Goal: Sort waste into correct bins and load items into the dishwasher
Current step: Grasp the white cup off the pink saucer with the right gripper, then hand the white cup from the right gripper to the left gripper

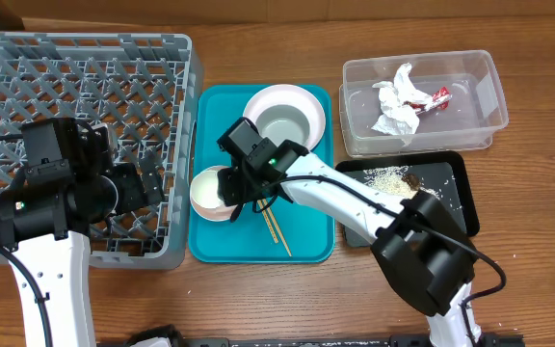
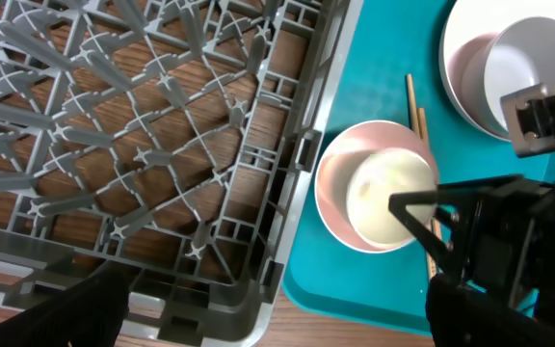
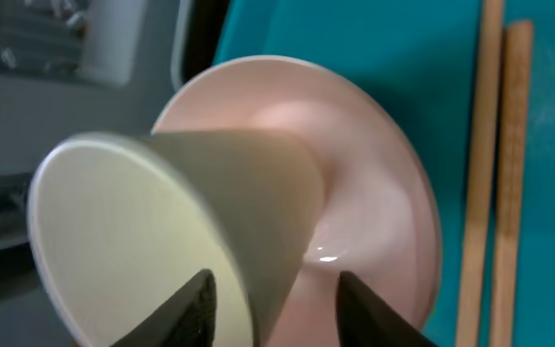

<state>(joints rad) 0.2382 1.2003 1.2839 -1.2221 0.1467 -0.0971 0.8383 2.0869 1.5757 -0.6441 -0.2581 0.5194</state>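
Note:
A small white cup [image 1: 212, 185] stands in a pink saucer [image 1: 203, 204] at the left of the teal tray. My right gripper [image 1: 234, 188] is closing and straddles the cup's wall [image 3: 162, 212], one finger inside and one outside over the saucer [image 3: 383, 193]. Two chopsticks [image 1: 277, 229] lie beside it. The grey bowl [image 1: 289, 123] sits on the white plate [image 1: 258, 101]. My left gripper [image 2: 277, 313] is open and empty above the front right corner of the grey dish rack [image 1: 85, 77]. The napkin [image 1: 393, 101] and red wrapper [image 1: 438, 97] lie in the clear tub [image 1: 470, 130]. Rice [image 1: 388, 178] lies in the black tray [image 1: 446, 193].
The teal serving tray [image 1: 258, 246] sits between the rack and the two bins, its left edge close to the rack wall [image 2: 287, 145]. Bare wooden table shows in front of the tray and to the right.

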